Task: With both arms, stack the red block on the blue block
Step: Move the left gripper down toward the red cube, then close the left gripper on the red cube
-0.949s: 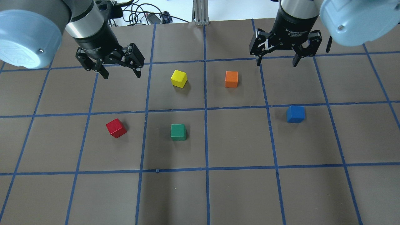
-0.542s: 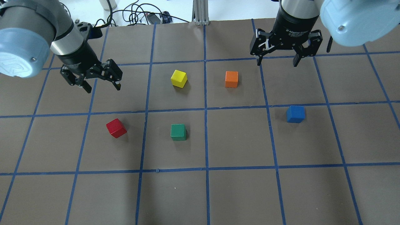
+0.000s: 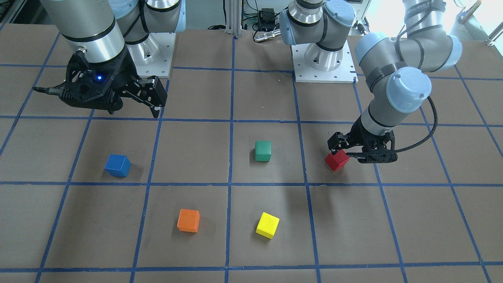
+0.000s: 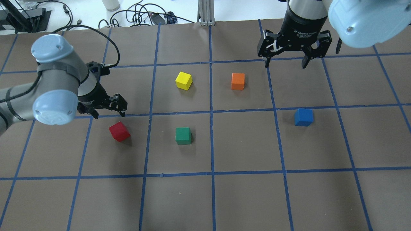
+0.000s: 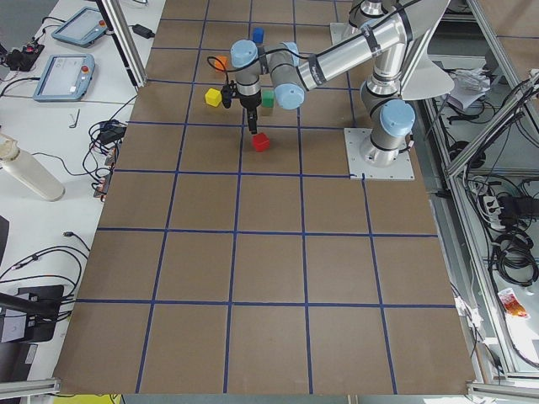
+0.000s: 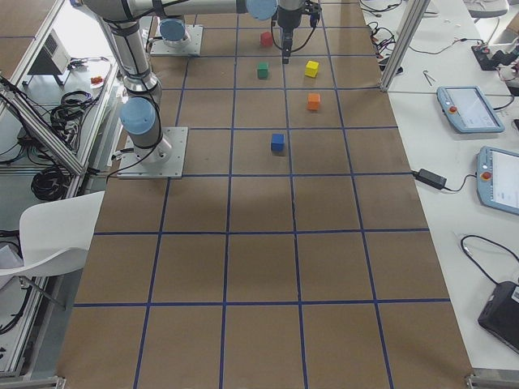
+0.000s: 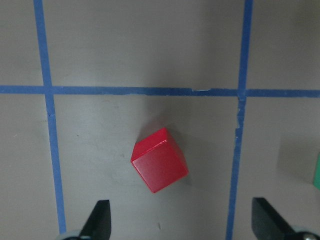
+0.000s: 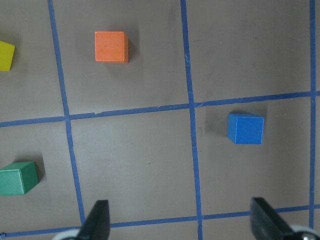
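The red block (image 4: 119,131) lies on the brown table, turned at an angle to the grid; it also shows in the front view (image 3: 336,160) and the left wrist view (image 7: 159,160). My left gripper (image 4: 108,113) is open and empty, still well above the table near the red block, not around it (image 3: 346,154). The blue block (image 4: 303,117) sits alone on the right side (image 3: 117,165) and shows in the right wrist view (image 8: 245,128). My right gripper (image 4: 285,65) is open and empty, held high at the far right, away from the blue block.
A yellow cube (image 4: 184,80), an orange cube (image 4: 238,81) and a green cube (image 4: 183,135) stand between the two task blocks. Blue tape lines mark a grid on the table (image 4: 244,199). Cables lie beyond the far edge (image 4: 144,16).
My left arm has swung down and towards the red block, from well beyond it to near it but still well above the table, with its gripper still open. The right arm and all cubes have not moved.
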